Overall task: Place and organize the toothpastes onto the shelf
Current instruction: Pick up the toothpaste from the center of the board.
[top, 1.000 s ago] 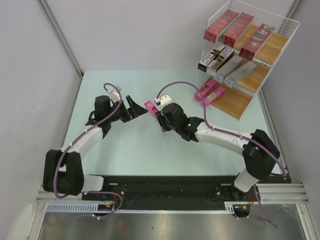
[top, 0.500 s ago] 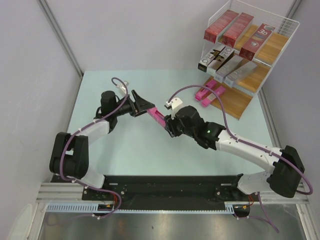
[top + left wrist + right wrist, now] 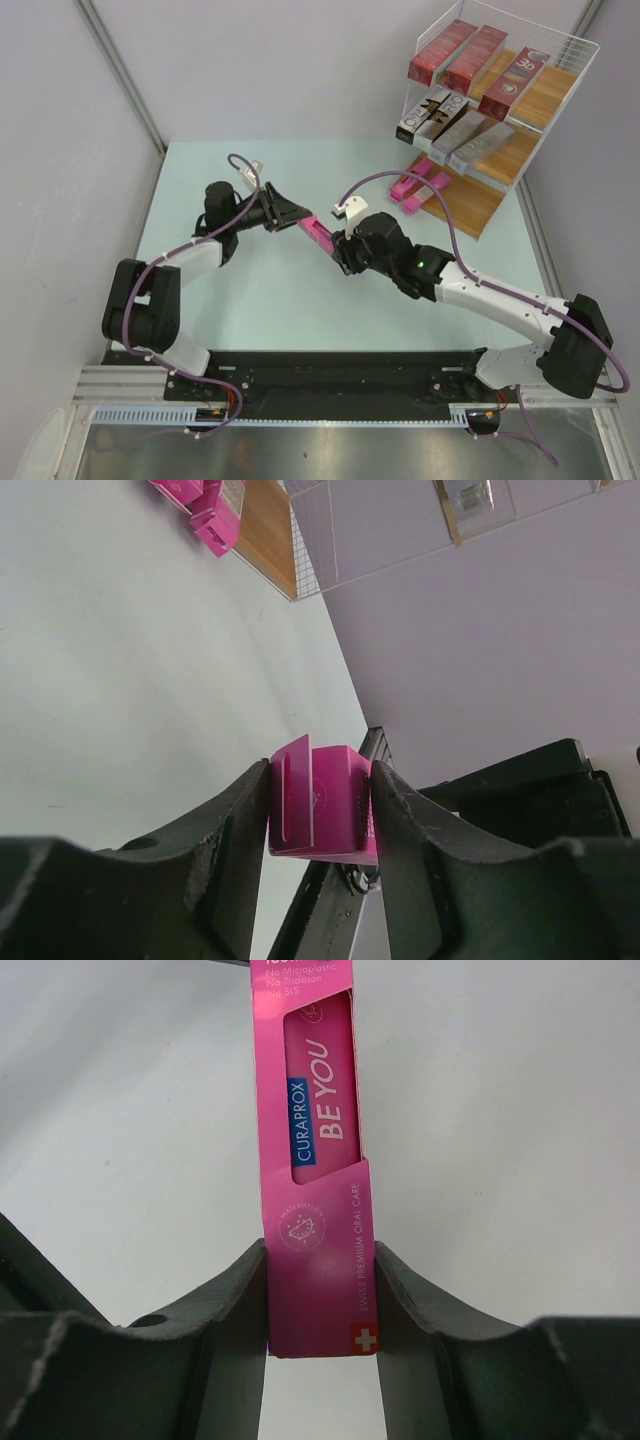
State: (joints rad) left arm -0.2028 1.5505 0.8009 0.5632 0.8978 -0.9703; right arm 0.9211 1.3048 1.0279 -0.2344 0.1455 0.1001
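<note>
Two grippers meet on one pink carton [image 3: 317,236] over the middle of the worktop [image 3: 260,300], well to the near left of the shelf [image 3: 575,60]. The right gripper [image 3: 340,250] is clamped on the carton's printed end. The left gripper [image 3: 290,214] has its fingers closing around the other end. Bare worktop lies open between the carton and the shelf's front edge. Farther on, two more pink cartons [image 3: 420,185] lie at the front-left corner of the shelf's lowest board, silver-grey cartons [image 3: 455,130] on the middle board, and dark red cartons [image 3: 470,55] on the top board.
</note>
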